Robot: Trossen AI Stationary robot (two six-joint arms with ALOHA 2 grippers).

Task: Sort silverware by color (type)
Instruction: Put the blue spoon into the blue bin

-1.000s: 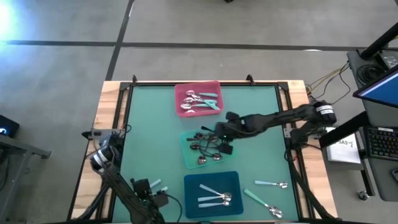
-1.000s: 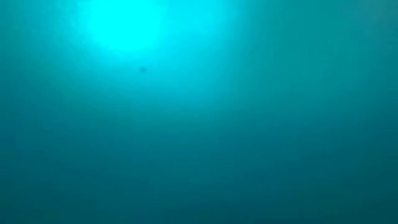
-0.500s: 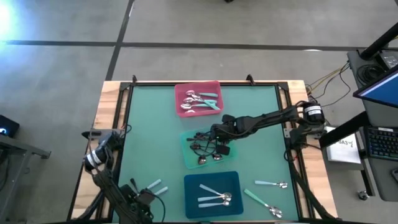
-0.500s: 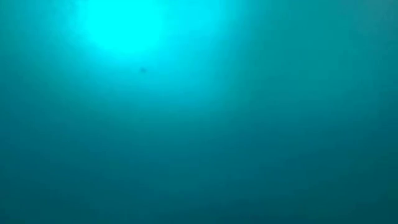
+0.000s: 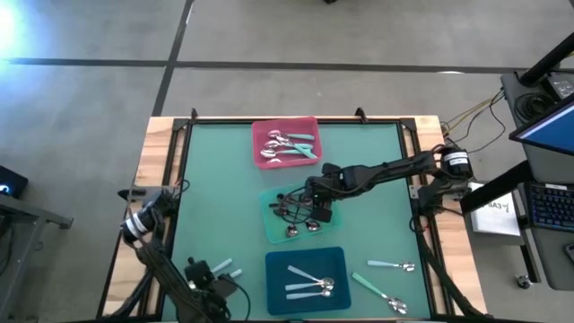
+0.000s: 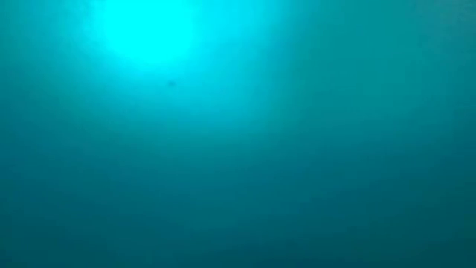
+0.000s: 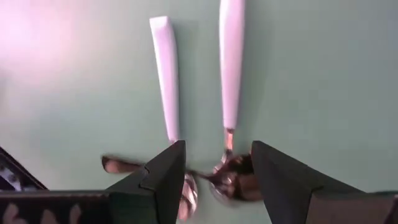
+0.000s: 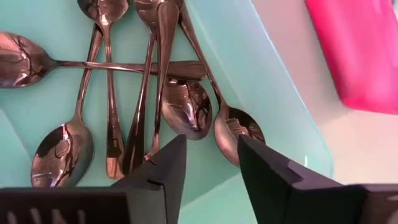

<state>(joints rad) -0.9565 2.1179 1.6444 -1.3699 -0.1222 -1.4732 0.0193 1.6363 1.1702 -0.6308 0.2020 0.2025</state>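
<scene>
three trays (image 5: pixel 278 229) in a row mid-table, spoons (image 5: pixel 296 151) in each

Two dark, jointed robot arms, each ringed by a white band near one joint. Black cables trail along them. Each claw (image 8: pixel 208 163) ends in two matte black, angular fingers (image 7: pixel 163 180).

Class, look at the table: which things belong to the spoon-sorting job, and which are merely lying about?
Job:
dark metal spoons in the mint tray
pale-handled spoons under the left pincer
loose spoons
pink tray
dark-teal tray
right pincer, open above the mint tray

Lying about:
keyboard
cables
</scene>
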